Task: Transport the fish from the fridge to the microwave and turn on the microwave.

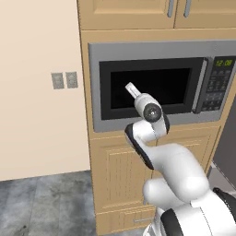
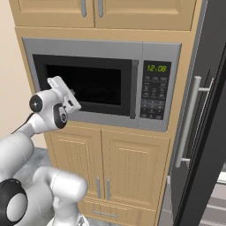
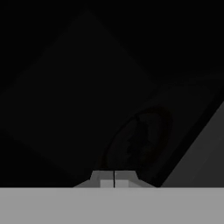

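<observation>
The microwave is built into tan cabinets, and its black window door looks closed behind the bar handle. Its keypad and green clock are on the right. My gripper is shut with nothing between the fingers. It points at the left part of the window, close to the glass. In the hand view a dim round turntable lies in the dark ahead. The fridge door stands open at the right. The fish is out of view.
Tan cabinet doors run below the microwave, with more above. A beige wall with two switch plates lies to the left over grey floor. The fridge handle juts out near the keypad.
</observation>
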